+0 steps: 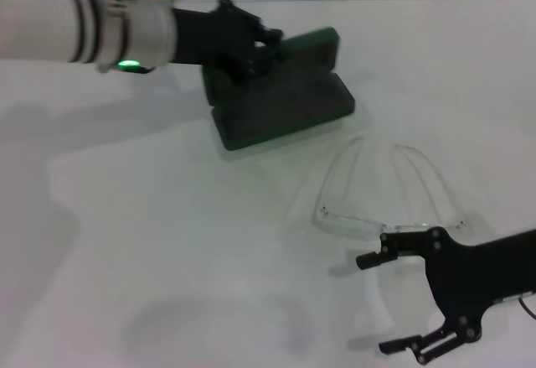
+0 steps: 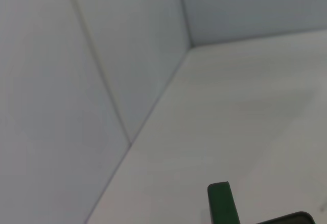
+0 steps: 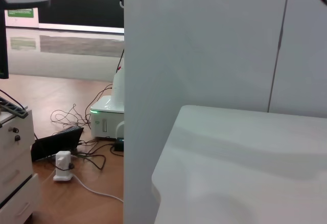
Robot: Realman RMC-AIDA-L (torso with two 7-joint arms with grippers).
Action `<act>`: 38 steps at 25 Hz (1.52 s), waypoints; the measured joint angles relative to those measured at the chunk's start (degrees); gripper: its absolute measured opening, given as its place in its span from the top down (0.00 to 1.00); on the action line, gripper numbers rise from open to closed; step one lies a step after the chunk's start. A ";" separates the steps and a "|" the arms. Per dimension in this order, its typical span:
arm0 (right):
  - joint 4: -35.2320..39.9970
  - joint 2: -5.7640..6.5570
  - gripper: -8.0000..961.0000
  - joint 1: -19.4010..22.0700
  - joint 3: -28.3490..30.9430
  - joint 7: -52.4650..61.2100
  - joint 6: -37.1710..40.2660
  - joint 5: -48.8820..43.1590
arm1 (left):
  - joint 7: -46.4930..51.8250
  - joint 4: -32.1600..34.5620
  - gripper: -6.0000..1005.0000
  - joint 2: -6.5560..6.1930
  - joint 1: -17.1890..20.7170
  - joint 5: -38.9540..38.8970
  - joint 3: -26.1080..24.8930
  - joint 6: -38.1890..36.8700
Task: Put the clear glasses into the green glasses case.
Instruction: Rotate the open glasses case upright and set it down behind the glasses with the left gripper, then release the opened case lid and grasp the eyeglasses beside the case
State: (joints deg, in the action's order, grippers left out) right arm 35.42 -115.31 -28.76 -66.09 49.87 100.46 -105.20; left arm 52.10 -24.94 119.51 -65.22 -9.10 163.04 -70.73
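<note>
The green glasses case [image 1: 285, 108] lies open at the far middle of the white table, its lid [image 1: 311, 47] raised at the back. My left gripper [image 1: 266, 43] reaches in from the left and is shut on the lid's top edge; a strip of the lid [image 2: 222, 206] shows in the left wrist view. The clear glasses [image 1: 381, 209] lie on the table in front of the case, to the right, arms unfolded and pointing toward the case. My right gripper [image 1: 385, 303] stands open just in front of the glasses, its upper finger [image 1: 377, 260] close to the front frame.
White partition walls [image 2: 76, 81] enclose the table at the back and sides. The right wrist view shows the table's edge [image 3: 163, 152] beside a wall, and beyond it a floor with cables [image 3: 76, 117] and a small white device [image 3: 104, 117].
</note>
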 joint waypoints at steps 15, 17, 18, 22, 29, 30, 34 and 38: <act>-0.80 0.28 0.08 2.44 0.51 -1.44 -0.25 -0.10 | -2.52 8.54 0.79 0.21 -3.78 7.46 -0.05 4.69; -0.81 0.35 0.08 2.47 0.53 -1.45 -0.28 -0.10 | -2.51 8.77 0.79 0.19 -3.79 7.19 -0.10 4.69; -0.83 0.39 0.08 2.48 0.53 -1.45 -0.30 -0.10 | -2.51 8.79 0.75 0.19 -3.80 7.07 -0.11 4.68; -0.93 0.42 0.08 2.48 0.56 -1.45 -0.36 0.01 | -2.51 8.81 0.60 0.20 -3.67 5.74 -0.11 4.28; -1.06 0.49 0.08 2.55 5.50 -0.99 -0.18 0.38 | -3.01 5.47 0.39 -0.26 0.21 -8.14 -0.09 -7.81; -1.06 0.46 0.08 2.55 7.42 -0.89 0.10 0.42 | -3.22 4.86 0.39 -0.26 1.45 -11.13 -0.09 -10.28; 2.15 0.20 0.08 2.46 13.99 3.91 1.06 0.43 | -6.12 3.95 0.39 -0.28 9.77 -24.31 -0.10 -21.98; 12.40 0.70 0.08 1.14 12.70 16.33 0.89 -2.90 | -11.96 7.08 0.39 -0.12 20.46 -34.45 -0.09 -26.57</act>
State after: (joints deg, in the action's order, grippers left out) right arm 47.82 -114.61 -27.62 -53.39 66.20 101.35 -108.10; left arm 40.14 -17.86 119.39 -44.76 -43.55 162.95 -97.29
